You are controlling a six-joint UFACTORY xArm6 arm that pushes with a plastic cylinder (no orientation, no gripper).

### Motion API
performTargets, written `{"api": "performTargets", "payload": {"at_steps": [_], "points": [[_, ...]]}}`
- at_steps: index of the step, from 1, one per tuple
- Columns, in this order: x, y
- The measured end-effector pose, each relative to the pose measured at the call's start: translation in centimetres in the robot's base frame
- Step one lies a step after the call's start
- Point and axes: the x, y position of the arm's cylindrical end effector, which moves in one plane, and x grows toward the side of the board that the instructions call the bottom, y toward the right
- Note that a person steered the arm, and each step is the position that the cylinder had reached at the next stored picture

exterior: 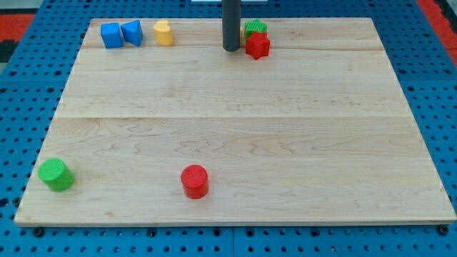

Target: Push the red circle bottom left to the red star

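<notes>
The red circle (194, 180) stands near the view's bottom, a little left of the middle of the wooden board (235, 128). The red star (258, 46) lies at the view's top, right of centre, touching a green block (255, 29) behind it. My tip (231, 48) is down on the board just left of the red star, close to it but with a small gap. The tip is far above the red circle in the view.
Two blue blocks (111, 35) (133, 32) and a yellow block (163, 33) sit in a row at the view's top left. A green circle (56, 175) stands at the bottom left corner. Blue pegboard surrounds the board.
</notes>
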Motion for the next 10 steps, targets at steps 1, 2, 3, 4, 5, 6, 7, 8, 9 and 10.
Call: {"api": "performTargets", "payload": {"at_steps": [1, 2, 3, 4, 5, 6, 7, 8, 9, 10], "points": [[9.7, -0.7], [16.6, 1.9], [25.6, 3.0], [31.7, 2.7], [33.3, -3.5], [33.7, -10.5], [33.2, -12.6], [31.9, -12.6], [30.9, -12.6], [30.4, -12.6]]}}
